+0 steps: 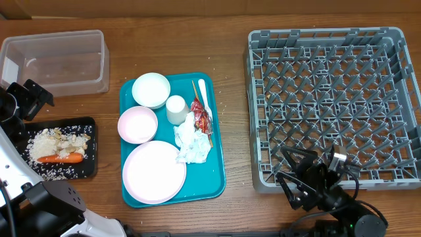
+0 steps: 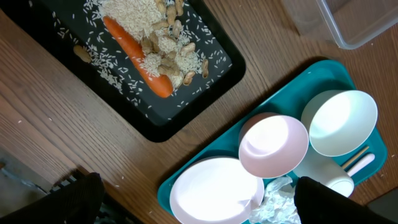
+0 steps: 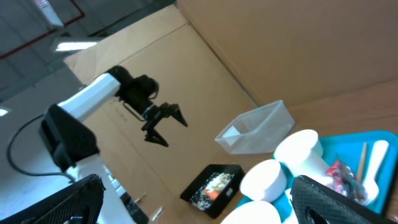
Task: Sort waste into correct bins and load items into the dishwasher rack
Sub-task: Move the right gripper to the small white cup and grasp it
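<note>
clear tub (image 1: 56, 62): far-left part of the table, apart from the teal tray
black tray (image 1: 92, 155): just in front of the tub; holds rice (image 1: 46, 141), beige scraps (image 1: 69, 139), carrot piece (image 1: 60, 158)
teal tray (image 1: 217, 178): centre; holds plate (image 1: 154, 172), white bowl (image 1: 151, 89), pink bowl (image 1: 137, 124), cup (image 1: 176, 109), spoon (image 1: 204, 95), chopsticks (image 1: 196, 91), napkin (image 1: 192, 141), red wrapper (image 1: 200, 115)
wrapper: on the napkin's far edge, lying over the chopsticks
rack (image 1: 332, 105): right of the teal tray, grey peg lattice
counts: bowls 2; plate, cup, spoon, napkin, wrapper, carrot 1 each
left gripper (image 3: 174, 132): jaws spread wide, gripping nothing, raised near the tub and black tray
right gripper (image 1: 280, 163): jaws spread wide, gripping nothing, over the rack's near-left corner
</note>
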`<act>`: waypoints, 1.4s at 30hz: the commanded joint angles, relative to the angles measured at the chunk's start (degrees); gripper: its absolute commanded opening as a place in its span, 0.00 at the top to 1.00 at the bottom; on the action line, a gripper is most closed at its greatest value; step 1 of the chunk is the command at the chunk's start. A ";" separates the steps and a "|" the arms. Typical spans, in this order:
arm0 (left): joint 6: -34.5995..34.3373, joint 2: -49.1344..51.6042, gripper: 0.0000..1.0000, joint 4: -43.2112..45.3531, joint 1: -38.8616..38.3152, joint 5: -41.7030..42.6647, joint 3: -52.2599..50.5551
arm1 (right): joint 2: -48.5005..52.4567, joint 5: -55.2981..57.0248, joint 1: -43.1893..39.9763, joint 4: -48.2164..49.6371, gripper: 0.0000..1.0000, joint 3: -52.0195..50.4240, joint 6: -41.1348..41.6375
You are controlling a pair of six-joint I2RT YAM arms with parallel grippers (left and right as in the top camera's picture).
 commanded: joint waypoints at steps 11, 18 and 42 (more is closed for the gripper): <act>-0.94 -1.25 0.00 -0.15 0.22 0.02 -0.15 | 8.63 12.24 -0.15 -36.17 0.01 34.88 -26.86; -0.94 -1.25 0.00 -0.15 0.22 0.02 -0.15 | 22.82 12.22 -0.04 -38.03 0.00 43.45 -28.83; -0.94 -1.25 0.00 -0.13 0.22 0.02 -0.15 | 89.37 57.27 49.16 -52.74 0.00 77.59 -45.38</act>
